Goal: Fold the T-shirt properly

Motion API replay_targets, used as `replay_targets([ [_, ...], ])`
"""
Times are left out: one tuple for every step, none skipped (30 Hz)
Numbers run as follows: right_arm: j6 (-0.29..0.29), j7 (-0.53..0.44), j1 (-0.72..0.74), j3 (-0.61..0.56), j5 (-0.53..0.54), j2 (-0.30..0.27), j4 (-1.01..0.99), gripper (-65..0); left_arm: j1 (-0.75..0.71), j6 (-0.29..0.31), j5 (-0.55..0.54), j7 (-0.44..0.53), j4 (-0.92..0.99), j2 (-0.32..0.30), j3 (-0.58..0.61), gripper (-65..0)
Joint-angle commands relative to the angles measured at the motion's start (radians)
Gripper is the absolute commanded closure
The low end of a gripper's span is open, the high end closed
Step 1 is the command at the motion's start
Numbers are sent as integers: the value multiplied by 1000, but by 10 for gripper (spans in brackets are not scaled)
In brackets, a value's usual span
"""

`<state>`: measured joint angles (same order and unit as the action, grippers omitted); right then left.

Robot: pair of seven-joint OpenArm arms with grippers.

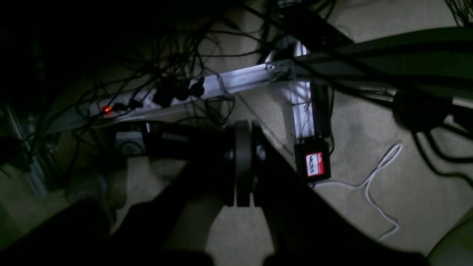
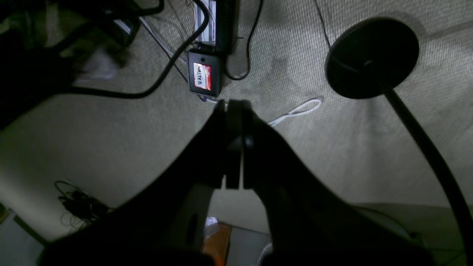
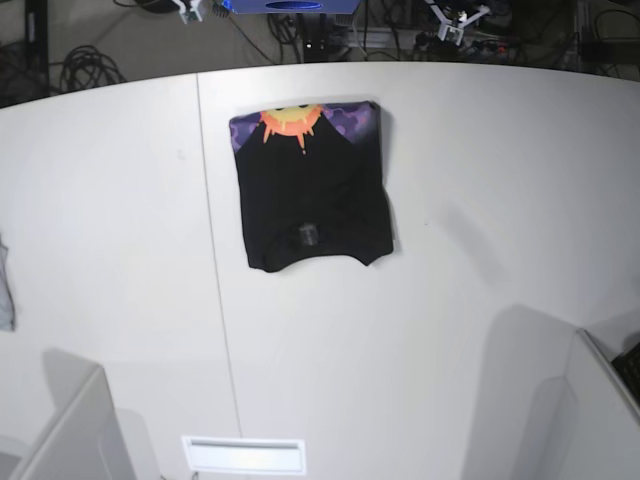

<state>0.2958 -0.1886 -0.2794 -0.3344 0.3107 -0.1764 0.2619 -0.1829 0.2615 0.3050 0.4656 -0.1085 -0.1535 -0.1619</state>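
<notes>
A large black cloth T-shirt (image 3: 312, 195) lay folded into a compact rectangle on the white table (image 3: 480, 180), its orange sun print showing along the far edge. The left gripper (image 1: 242, 162) and right gripper (image 2: 234, 144) were both closed, empty, pointing at carpet. Judging the fold nearly finished, any remaining tidying would call for squaring uneven edges gently.

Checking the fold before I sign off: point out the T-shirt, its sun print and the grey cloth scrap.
T-shirt (image 3: 315, 205), base view, plain black middle of the folded shirt.
sun print (image 3: 291, 121), base view, orange disc at the far edge.
grey cloth scrap (image 3: 5, 290), base view, strip at the table's left edge.
</notes>
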Motion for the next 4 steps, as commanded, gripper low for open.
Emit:
replay_targets([
  [3, -9, 6, -2, 0, -10, 3, 0, -7, 8, -7, 12, 0, 1, 0, 0],
  [3, -7, 13, -2, 0, -10, 3, 0, -7, 8, -5, 14, 0, 1, 0, 0],
  [3, -5, 18, -2, 0, -10, 3, 0, -7, 8, -7, 14, 0, 1, 0, 0],
  [3, -5, 19, -2, 0, -10, 3, 0, -7, 8, -7, 14, 0, 1, 0, 0],
])
